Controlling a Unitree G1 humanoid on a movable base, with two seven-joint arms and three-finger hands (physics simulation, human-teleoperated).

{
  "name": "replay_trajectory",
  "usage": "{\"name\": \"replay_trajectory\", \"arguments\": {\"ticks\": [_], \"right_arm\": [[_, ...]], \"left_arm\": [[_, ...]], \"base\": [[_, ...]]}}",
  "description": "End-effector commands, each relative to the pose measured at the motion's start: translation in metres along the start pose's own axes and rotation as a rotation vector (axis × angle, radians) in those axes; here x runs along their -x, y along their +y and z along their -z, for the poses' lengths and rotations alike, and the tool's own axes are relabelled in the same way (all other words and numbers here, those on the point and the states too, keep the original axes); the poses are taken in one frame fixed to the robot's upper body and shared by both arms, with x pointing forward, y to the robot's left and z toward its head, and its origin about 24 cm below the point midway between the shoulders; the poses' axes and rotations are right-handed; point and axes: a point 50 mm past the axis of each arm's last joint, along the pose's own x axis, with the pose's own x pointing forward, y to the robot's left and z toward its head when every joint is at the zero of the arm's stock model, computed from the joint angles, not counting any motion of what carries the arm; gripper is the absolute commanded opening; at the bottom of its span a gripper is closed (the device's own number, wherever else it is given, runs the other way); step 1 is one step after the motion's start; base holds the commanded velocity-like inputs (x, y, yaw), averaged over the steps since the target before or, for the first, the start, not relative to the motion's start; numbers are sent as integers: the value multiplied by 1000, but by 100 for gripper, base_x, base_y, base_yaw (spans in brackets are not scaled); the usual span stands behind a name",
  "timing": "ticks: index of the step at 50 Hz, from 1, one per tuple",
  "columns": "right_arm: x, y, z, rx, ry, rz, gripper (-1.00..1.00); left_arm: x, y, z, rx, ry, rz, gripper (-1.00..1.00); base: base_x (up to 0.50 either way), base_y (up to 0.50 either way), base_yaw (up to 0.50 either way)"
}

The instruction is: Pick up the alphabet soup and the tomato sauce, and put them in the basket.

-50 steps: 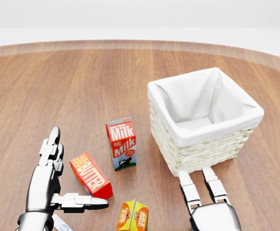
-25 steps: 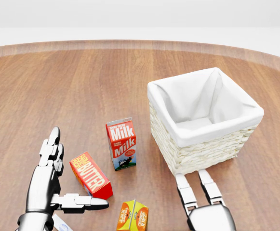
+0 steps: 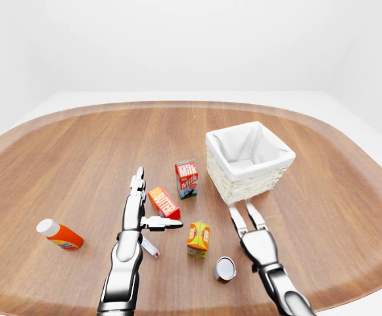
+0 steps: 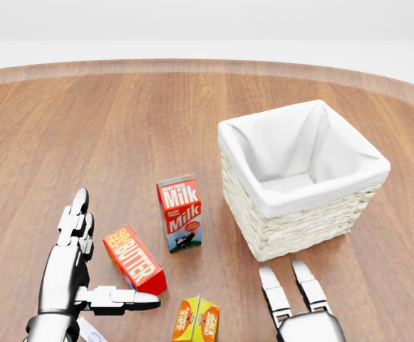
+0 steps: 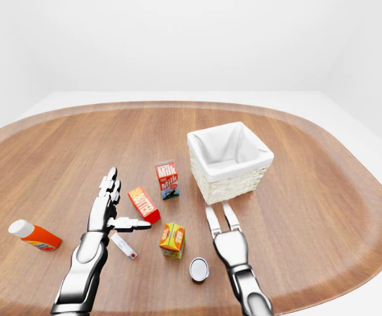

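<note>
Hovering over the wooden table (image 3: 79, 164) with fingers spread, gripping nothing: right hand (image 3: 254, 232), just below the white-lined basket (image 3: 248, 162) in the left-eye view. Standing upright just left of and slightly below that hand, not touched: a can (image 3: 224, 268), label unreadable. Holding flat and splayed, thumb out: left hand (image 3: 138, 210), beside the butter box (image 3: 164, 202). Standing between the hands: milk carton (image 3: 187, 178) and orange carton (image 3: 198, 239). Lying far left: orange bottle (image 3: 58, 235).

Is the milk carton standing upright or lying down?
Upright: the milk carton stands on its base on the table, its gabled top upward.
</note>
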Motion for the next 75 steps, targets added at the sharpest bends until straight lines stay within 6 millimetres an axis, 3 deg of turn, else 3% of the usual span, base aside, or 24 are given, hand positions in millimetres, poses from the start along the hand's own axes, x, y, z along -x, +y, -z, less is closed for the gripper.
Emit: {"name": "replay_trajectory", "arguments": {"ticks": [1, 21, 39, 40, 41, 42, 59, 66, 73, 75], "right_arm": [[5, 11, 5, -3, 19, -34, 100], [1, 16, 21, -1, 67, -53, 100], [-7, 24, 21, -8, 70, -100, 100], [-7, 24, 22, -8, 71, -103, 92], [-7, 24, 22, -8, 71, -106, -22], [-7, 25, 22, -8, 71, -110, -100], [-5, 26, 21, -9, 67, -113, -100], [0, 8, 21, -20, 73, -18, -100], [4, -22, 27, -43, 107, 39, -100], [4, -17, 28, -38, 115, 48, -100]], "left_arm": [[-1, 0, -1, 18, -9, 9, 100], [0, -1, -1, 16, -10, 11, 100], [0, -1, -1, 15, -11, 12, 100], [0, -1, -1, 15, -11, 12, 100], [0, -1, -1, 15, -12, 12, 100], [0, -1, -1, 15, -12, 12, 100], [0, -1, -1, 14, -11, 12, 100], [0, -1, -1, 15, -11, 12, 100], [0, -1, -1, 14, -11, 12, 100], [0, -1, -1, 14, -11, 12, 100]], "base": [[0, 0, 0], [0, 0, 0], [0, 0, 0], [0, 0, 0], [0, 0, 0], [0, 0, 0], [0, 0, 0], [0, 0, 0], [0, 0, 0], [0, 0, 0]]}}
